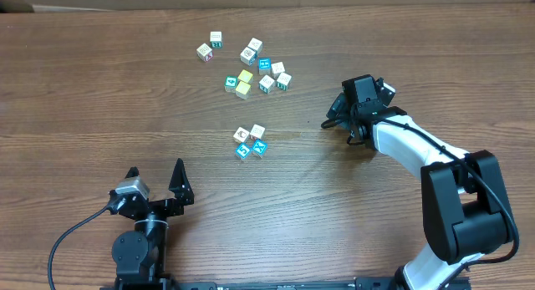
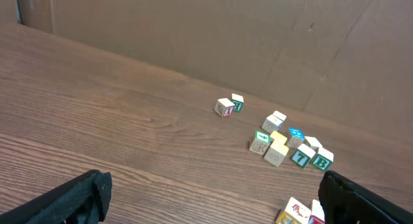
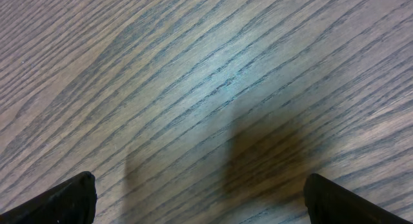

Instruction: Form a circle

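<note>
The circle is a tight clump of tiny cubes at mid-table, two white-faced ones behind two cyan ones, with no ring shape. My left gripper is open near the front edge, to the left of and nearer than the clump, with nothing between its fingers. In the left wrist view the gripper frames bare wood, and two clump cubes show beside its right finger. My right gripper is open to the right of the clump. In its own view the right gripper has only table under it.
A loose scatter of white, cyan and yellow cubes lies farther back on the wooden table; the same scatter shows in the left wrist view. A brown wall rises behind the table's far edge.
</note>
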